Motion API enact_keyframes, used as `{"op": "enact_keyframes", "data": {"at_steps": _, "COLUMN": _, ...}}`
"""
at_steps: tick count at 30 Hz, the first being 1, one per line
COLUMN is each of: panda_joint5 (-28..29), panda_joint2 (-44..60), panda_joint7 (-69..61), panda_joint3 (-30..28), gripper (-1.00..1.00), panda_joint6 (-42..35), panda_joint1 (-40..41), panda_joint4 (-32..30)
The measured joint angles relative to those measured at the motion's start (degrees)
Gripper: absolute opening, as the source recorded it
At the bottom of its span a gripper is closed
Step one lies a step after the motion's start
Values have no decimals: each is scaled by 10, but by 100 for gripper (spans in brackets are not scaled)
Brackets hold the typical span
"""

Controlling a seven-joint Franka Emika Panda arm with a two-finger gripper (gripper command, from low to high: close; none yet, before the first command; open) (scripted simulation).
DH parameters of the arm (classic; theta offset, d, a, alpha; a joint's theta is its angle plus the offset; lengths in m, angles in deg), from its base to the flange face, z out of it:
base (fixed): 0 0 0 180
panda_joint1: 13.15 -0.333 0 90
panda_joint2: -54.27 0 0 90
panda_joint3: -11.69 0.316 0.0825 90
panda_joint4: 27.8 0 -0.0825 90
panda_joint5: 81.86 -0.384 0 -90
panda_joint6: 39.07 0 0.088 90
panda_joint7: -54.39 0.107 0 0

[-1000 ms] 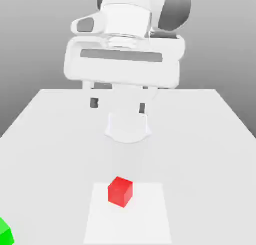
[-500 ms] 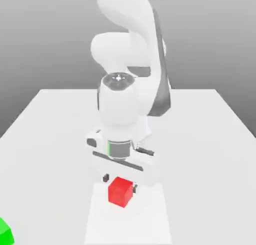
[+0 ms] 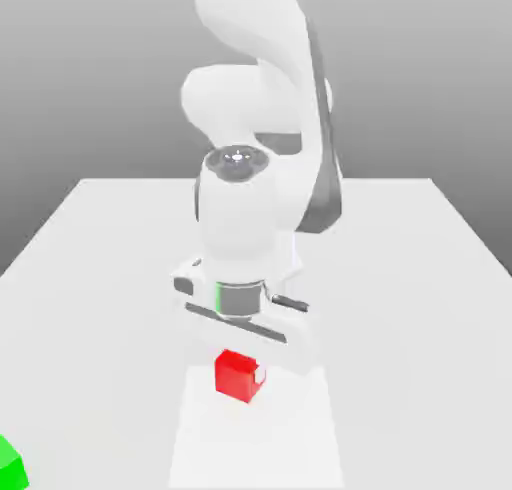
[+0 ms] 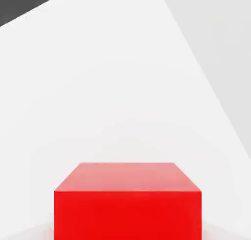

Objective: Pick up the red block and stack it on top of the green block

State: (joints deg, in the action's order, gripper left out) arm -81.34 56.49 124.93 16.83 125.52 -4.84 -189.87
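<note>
The arm's hand sits low over the red block (image 3: 238, 375); finger state cannot be told. The green block (image 3: 9, 463) sits at the worktop (image 3: 420, 308) corner, well apart.

The red block (image 3: 238, 375), a small matte cube, is seen near the middle of the white surface, slightly turned. The green block (image 3: 9, 464), partly cut off, is seen well apart at the exterior view's lower left corner.
</note>
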Motion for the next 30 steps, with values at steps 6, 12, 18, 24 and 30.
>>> {"op": "enact_keyframes", "data": {"at_steps": 6, "panda_joint5": -37, "panda_joint2": -13, "panda_joint7": 23, "panda_joint3": -20, "gripper": -100, "panda_joint6": -69, "panda_joint1": 4, "panda_joint4": 56}}
{"op": "enact_keyframes", "data": {"at_steps": 12, "panda_joint5": -59, "panda_joint2": 49, "panda_joint7": 103, "panda_joint3": -60, "gripper": -100, "panda_joint6": -128, "panda_joint1": 60, "panda_joint4": 179}}
{"op": "enact_keyframes", "data": {"at_steps": 18, "panda_joint5": -65, "panda_joint2": 119, "panda_joint7": 197, "panda_joint3": -117, "gripper": -100, "panda_joint6": -187, "panda_joint1": 93, "panda_joint4": 304}}
{"op": "enact_keyframes", "data": {"at_steps": 24, "panda_joint5": -79, "panda_joint2": 207, "panda_joint7": 260, "panda_joint3": -156, "gripper": -100, "panda_joint6": -196, "panda_joint1": 123, "panda_joint4": 395}}
{"op": "enact_keyframes", "data": {"at_steps": 30, "panda_joint5": -90, "panda_joint2": 243, "panda_joint7": 255, "panda_joint3": -150, "gripper": 100, "panda_joint6": -165, "panda_joint1": 130, "panda_joint4": 400}}
